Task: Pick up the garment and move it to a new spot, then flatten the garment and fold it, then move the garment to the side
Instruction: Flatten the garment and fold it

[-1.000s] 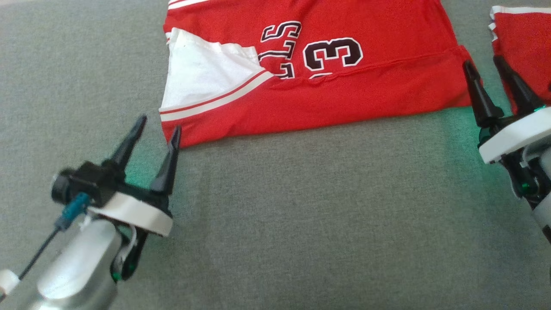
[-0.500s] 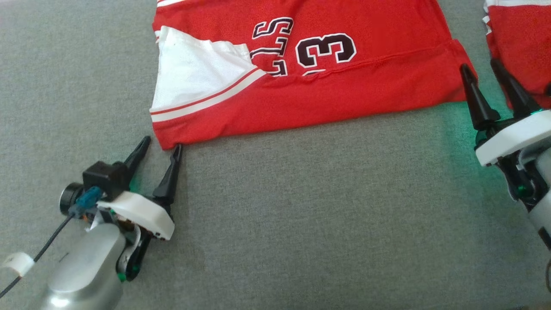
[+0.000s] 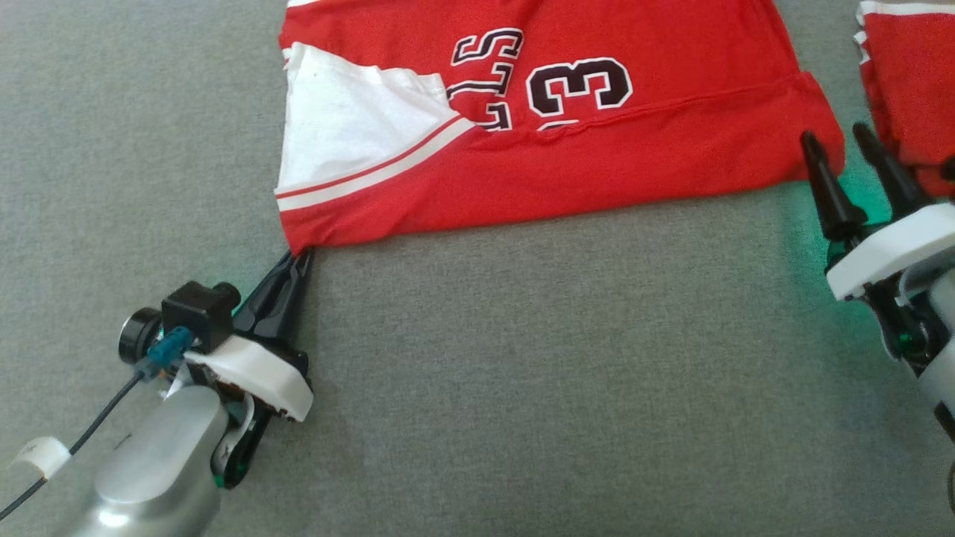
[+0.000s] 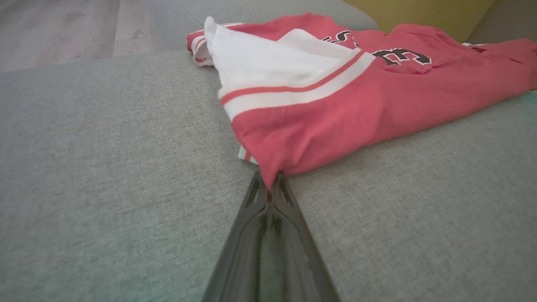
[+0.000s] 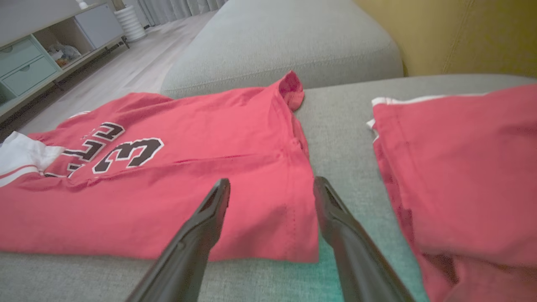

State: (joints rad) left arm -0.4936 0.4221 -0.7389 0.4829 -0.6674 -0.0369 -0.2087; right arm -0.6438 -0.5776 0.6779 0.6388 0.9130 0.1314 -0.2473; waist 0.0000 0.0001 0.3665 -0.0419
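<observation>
on the grey sofa seat, at the near left corner of the red jersey, the left claw is clamped tight, its fingers pinching the very tip of that corner so the cloth puckers to a point. the right claw is spread wide at the near right corner, one finger over the red cloth, the other over bare seat just beyond the edge; contact cannot be judged. the jersey lies flat, long axis left to right across the head view, white panel toward the robot's left. a second red garment lies just beside it, on the right.
</observation>
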